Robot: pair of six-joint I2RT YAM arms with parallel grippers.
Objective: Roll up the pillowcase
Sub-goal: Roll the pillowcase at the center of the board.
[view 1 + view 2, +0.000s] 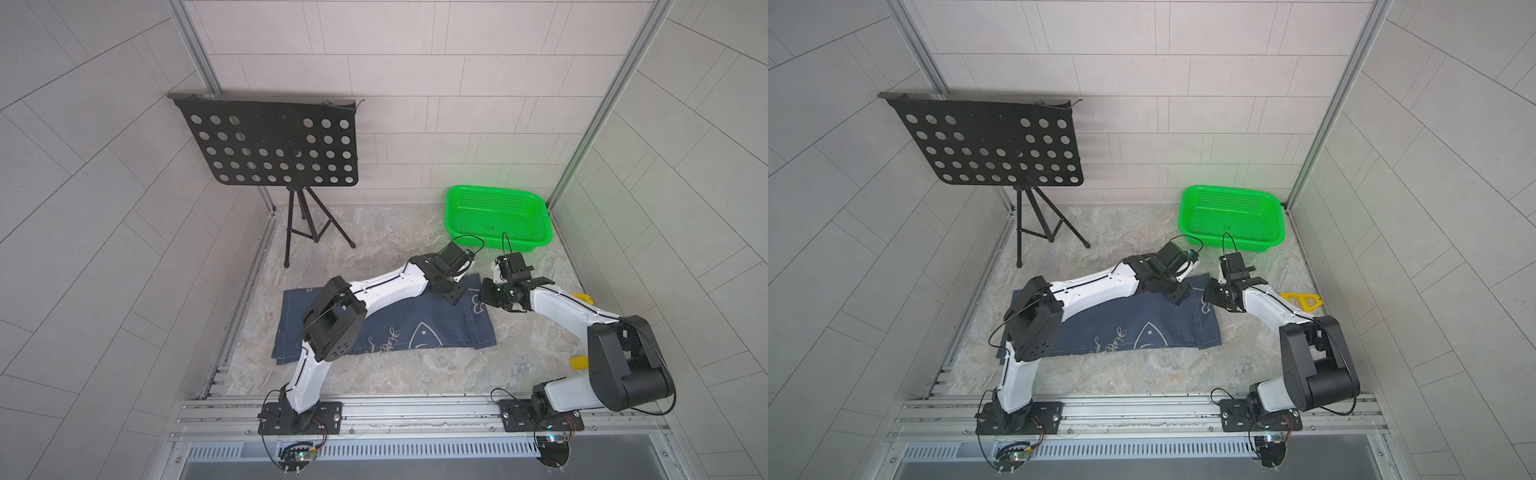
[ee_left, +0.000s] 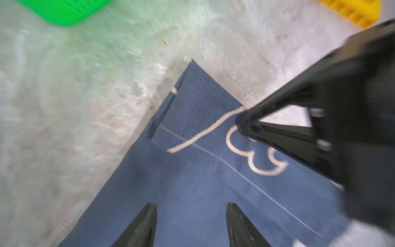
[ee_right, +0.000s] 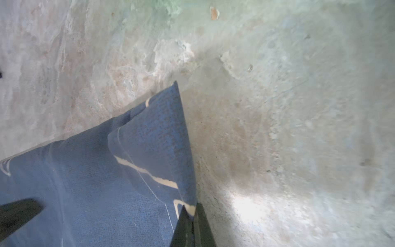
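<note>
Right wrist view: my right claw (image 3: pixel 190 207) was clamped on the pillowcase (image 3: pixel 85 184) edge, near a corner.
My left claw (image 2: pixel 191 204) hung with fingers apart above the pillowcase, which lay spread on the marble table (image 1: pixel 415 374).

Likely a robotics lab cell: aluminium frame (image 1: pixel 195 45), tiled panel walls (image 1: pixel 415 83), marble-patterned tabletop (image 1: pixel 415 370), slotted mounting rail (image 1: pixel 415 409).
</note>
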